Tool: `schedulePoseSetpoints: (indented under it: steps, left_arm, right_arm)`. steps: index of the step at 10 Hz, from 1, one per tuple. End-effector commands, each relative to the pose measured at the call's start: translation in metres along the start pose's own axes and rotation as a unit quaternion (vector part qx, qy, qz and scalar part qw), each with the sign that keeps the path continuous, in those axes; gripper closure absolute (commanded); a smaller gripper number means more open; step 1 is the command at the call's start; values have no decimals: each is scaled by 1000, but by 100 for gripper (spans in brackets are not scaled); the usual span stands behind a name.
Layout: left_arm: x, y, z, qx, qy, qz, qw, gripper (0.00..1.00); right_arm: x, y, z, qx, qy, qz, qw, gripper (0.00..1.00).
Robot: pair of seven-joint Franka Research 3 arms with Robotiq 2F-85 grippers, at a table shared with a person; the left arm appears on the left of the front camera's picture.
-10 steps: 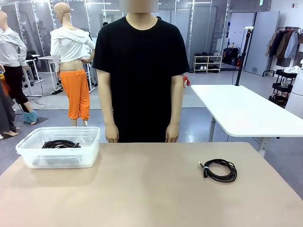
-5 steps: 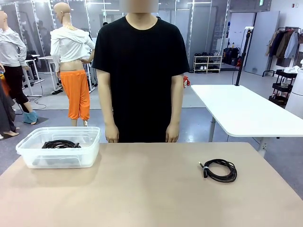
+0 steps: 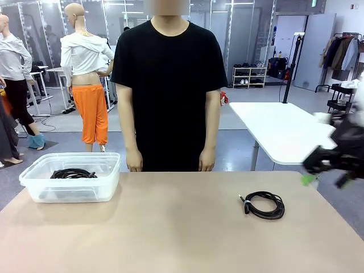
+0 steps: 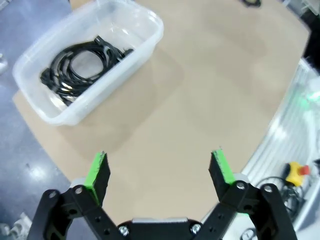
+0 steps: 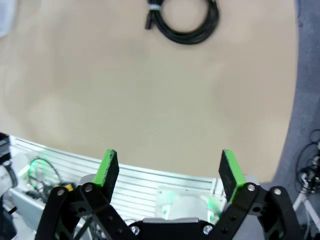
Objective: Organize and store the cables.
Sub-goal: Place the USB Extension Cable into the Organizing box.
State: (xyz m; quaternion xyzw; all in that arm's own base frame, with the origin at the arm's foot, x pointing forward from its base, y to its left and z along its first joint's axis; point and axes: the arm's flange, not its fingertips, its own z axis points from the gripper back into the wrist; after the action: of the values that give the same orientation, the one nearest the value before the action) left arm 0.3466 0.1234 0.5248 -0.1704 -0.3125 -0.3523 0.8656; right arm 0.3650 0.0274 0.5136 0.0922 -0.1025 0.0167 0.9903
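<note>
One coiled cable (image 3: 264, 205) lies on the desk (image 3: 170, 227) at the robot's right; more cables (image 4: 80, 62) sit in a clear tub (image 3: 34, 185) far left. Right pincer (image 5: 169, 167), spread w/ nothing held, hangs above the desk's near edge, blurred in front view. Left pincer (image 4: 159, 169) also spread, empty. Person (image 3: 169, 85) stands behind desk, arms down.

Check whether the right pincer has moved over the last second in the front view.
Yes. The right pincer has come in from the right edge, blurred, short of the coiled black cable on the tan table.
</note>
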Motion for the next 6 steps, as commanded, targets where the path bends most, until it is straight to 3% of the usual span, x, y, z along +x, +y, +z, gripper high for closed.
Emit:
schedulePoseSetpoints:
  steps: [1, 3, 6]
  left_arm:
    - [1, -3, 2, -4, 2, 9, 1000, 0]
    - [1, -3, 2, -4, 2, 9, 1000, 0]
    - [1, -3, 2, -4, 2, 9, 1000, 0]
  right_arm:
    - [62, 27, -26, -34, 35, -9, 999, 0]
    - [102, 55, -72, -42, 38, -10, 998, 0]
    - [131, 76, -134, -40, 56, -37, 997, 0]
